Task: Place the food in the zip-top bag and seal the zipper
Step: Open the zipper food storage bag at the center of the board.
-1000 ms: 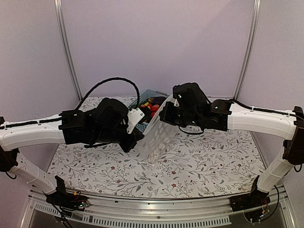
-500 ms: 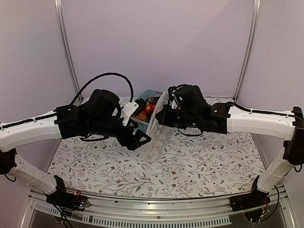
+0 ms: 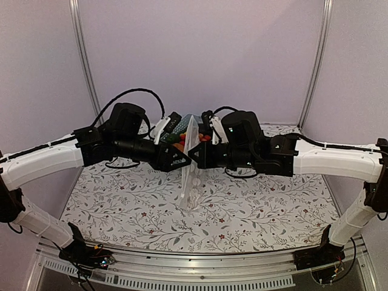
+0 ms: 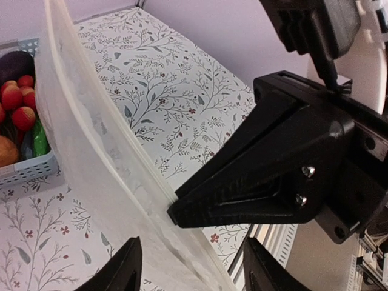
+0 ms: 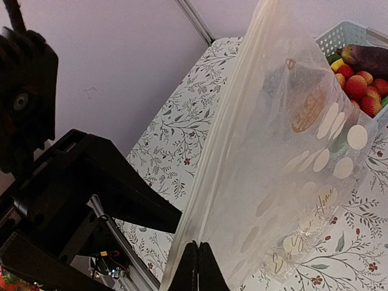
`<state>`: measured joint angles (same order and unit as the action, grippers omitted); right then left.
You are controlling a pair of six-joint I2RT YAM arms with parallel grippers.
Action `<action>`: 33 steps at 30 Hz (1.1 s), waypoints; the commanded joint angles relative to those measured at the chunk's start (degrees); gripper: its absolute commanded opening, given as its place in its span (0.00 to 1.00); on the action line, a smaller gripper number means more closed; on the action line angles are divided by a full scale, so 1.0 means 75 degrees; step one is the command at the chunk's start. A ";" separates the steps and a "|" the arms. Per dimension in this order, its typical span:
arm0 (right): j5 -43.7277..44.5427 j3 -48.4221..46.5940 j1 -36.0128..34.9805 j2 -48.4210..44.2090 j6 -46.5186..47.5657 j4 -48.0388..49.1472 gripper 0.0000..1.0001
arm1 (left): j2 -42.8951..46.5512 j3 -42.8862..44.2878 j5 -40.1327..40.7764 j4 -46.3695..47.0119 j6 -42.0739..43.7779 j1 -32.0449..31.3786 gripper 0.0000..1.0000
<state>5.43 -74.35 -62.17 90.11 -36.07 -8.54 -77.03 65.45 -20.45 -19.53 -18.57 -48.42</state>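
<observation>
The zip-top bag (image 3: 190, 176) hangs edge-on between my two grippers, clear with white dots (image 5: 285, 151). My right gripper (image 5: 197, 257) is shut on its mouth edge, on the zipper strip (image 5: 221, 139). The same pinch shows in the left wrist view (image 4: 176, 212). My left gripper (image 4: 194, 265) is open, with the bag's mouth edge (image 4: 121, 136) passing between its fingers, not clamped. In the top view the left gripper (image 3: 176, 159) faces the right gripper (image 3: 197, 154) closely. The food (image 5: 357, 85), red pieces and a purple eggplant (image 5: 367, 57), lies in the basket (image 4: 27, 173).
The light-blue slotted basket (image 3: 176, 124) stands at the back of the flowered table (image 3: 273, 200), just behind both grippers. The bag's lower end hangs close to the table. Purple walls and metal posts (image 3: 85, 60) close the back.
Both grippers have come together at the middle. The right gripper has swung the bag from a slant to edge-on. The left gripper has turned and opened around the bag's mouth.
</observation>
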 commanded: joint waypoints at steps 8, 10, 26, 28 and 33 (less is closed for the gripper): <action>0.0079 -0.0124 -0.0110 -0.0149 0.0414 0.0088 0.00 | -0.0032 0.0004 -0.0020 -0.0014 -0.0046 0.0256 0.39; 0.0061 -0.0139 -0.0120 -0.0144 0.0415 0.0084 0.00 | -0.0057 0.0002 0.0026 -0.0057 -0.0053 0.0257 0.37; 0.0686 -0.0556 -0.0305 0.0138 0.0595 -0.0258 0.00 | -0.0078 -0.0004 0.0473 -0.0308 -0.0038 0.0275 0.08; 0.0973 -0.0622 -0.0358 0.0149 0.0600 -0.0477 0.00 | -0.0051 0.0025 0.0794 -0.0451 -0.0015 0.0277 0.04; 0.1773 -0.0816 -0.0422 0.0191 0.0474 -0.1137 0.00 | 0.0094 0.0059 0.1790 -0.0770 0.0111 0.0280 0.00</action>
<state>12.43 -78.17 -64.69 90.35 -32.29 -12.10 -77.30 65.45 -14.02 -22.13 -18.83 -47.07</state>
